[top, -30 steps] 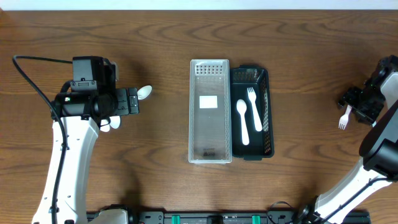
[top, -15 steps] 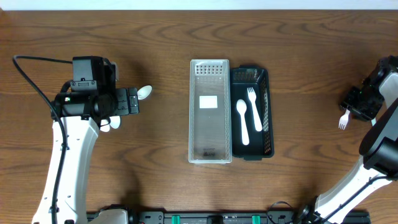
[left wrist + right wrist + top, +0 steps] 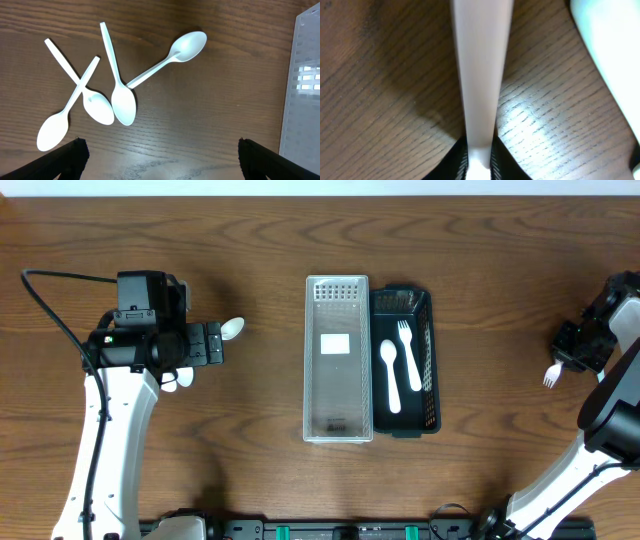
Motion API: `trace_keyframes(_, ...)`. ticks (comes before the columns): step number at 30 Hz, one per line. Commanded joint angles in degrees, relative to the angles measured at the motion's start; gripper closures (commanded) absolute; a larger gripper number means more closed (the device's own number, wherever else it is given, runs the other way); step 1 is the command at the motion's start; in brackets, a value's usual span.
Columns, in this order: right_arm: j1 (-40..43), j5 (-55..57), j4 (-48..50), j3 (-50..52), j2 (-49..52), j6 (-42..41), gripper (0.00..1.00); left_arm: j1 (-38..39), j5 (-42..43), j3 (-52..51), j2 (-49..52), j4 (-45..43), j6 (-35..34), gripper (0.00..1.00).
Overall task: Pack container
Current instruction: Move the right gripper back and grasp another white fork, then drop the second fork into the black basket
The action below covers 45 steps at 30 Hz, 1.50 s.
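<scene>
**Left arm** [image 3: 105,420]: one long white moulded link with a smooth shell, broader at the end farthest from the gripper.

**Wrist housing** [image 3: 140,345]: sits directly behind the left gripper [image 3: 218,343]. It is black and boxy, with one small green light.

**Cable** [image 3: 50,300]: black and thin, arcing out from the housing on the side away from the gripper.

**Left gripper:** matt black and blocky. The fingertips [image 3: 62,160] are black with rough, grainy edges.

**Right arm** [image 3: 612,405]: a white shell link.

**Joint collar** [image 3: 605,445]: black, set farther back from the right gripper.

**Right gripper** [image 3: 565,358]: black, with an angular body. The fingers [image 3: 456,161] are black and finely striped with lighter diagonal lines.
</scene>
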State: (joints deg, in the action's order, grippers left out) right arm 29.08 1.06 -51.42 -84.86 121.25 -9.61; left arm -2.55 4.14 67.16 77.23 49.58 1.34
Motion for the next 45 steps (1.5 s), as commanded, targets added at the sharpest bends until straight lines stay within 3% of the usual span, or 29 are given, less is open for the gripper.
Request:
trace_keyframes(1,0.1,0.0,-0.2,0.7,0.7,0.3,0.88,-0.3,0.2,0.6,0.2,0.3,0.3,0.02)
trace_keyframes(4,0.1,0.0,-0.2,0.7,0.7,0.3,0.99,-0.3,0.2,0.6,0.2,0.3,0.3,0.02)
trace_keyframes(13,-4.2,0.0,-4.4,-4.7,-6.9,0.3,0.99,-0.3,0.2,0.6,0.2,0.3,0.3,0.02)
trace_keyframes(21,-19.7,0.0,-11.9,-17.3,-20.3,0.2,0.98,-0.3,0.2,0.6,0.2,0.3,0.3,0.02)
trace_keyframes(25,-30.5,0.0,-11.4,-18.2,-23.6,-4.9,0.98,-0.3,0.2,0.6,0.2,0.3,0.3,0.02)
trace_keyframes(33,-44.6,0.2,-11.4,-14.9,-18.7,-8.9,0.98,-0.3,0.2,0.6,0.2,0.3,0.3,0.02)
trace_keyframes(45,-51.3,0.0,-8.6,-6.5,-3.8,-9.4,0.99,-0.3,0.2,0.6,0.2,0.3,0.3,0.02)
